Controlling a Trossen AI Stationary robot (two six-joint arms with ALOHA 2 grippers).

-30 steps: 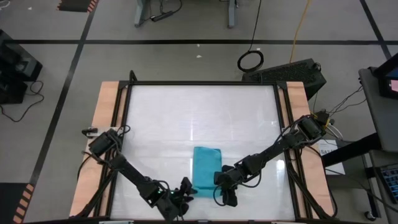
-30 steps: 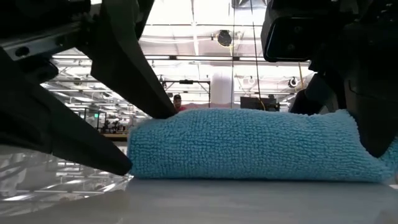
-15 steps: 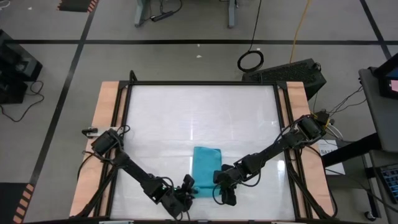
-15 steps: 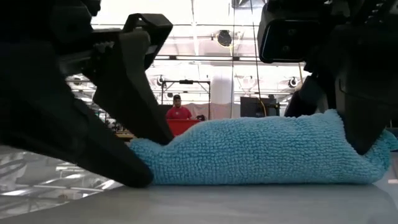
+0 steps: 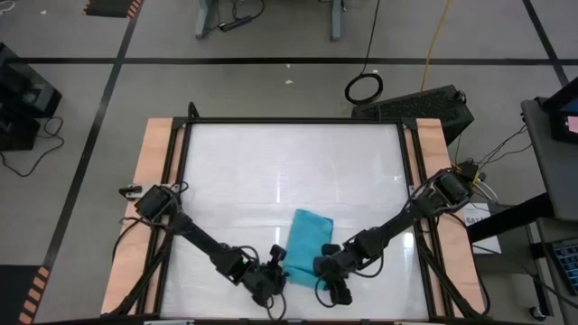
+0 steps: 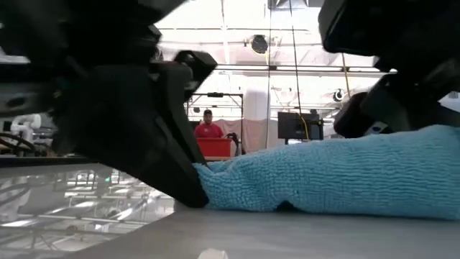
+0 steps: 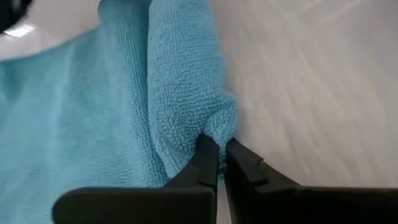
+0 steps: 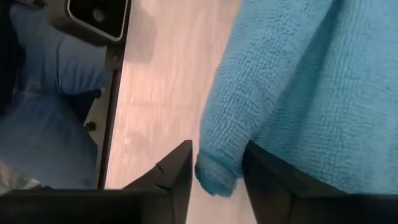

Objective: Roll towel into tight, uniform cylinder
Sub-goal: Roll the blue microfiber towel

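Observation:
The turquoise towel (image 5: 305,242) lies folded and askew on the white table near its front edge, thick in the low view (image 6: 345,180). My left gripper (image 5: 276,267) is at the towel's near left corner and is shut on it (image 7: 221,149). At the near right corner, my right gripper (image 5: 327,271) stands open, with that corner (image 8: 216,174) between its two fingers. My left gripper pinches the thick folded edge at the towel's near left corner (image 7: 217,127) between its two fingers. The fingers slant down from the near left. The towel stays lying on the table. My right gripper has the corner between its open fingers; whether they touch it, I cannot tell.
Bare white tabletop (image 5: 289,162) stretches toward the far edge. Wooden strips (image 5: 158,181) and a black frame run along the left and right sides. In the low view, a person in red (image 6: 208,129) stands far behind in the room.
My left gripper has gone toward the towel's near left corner, rolled, and shut on it. My right gripper has opened off the near right corner. The towel has turned askew, and its far end has slid a little toward the table's right edge.

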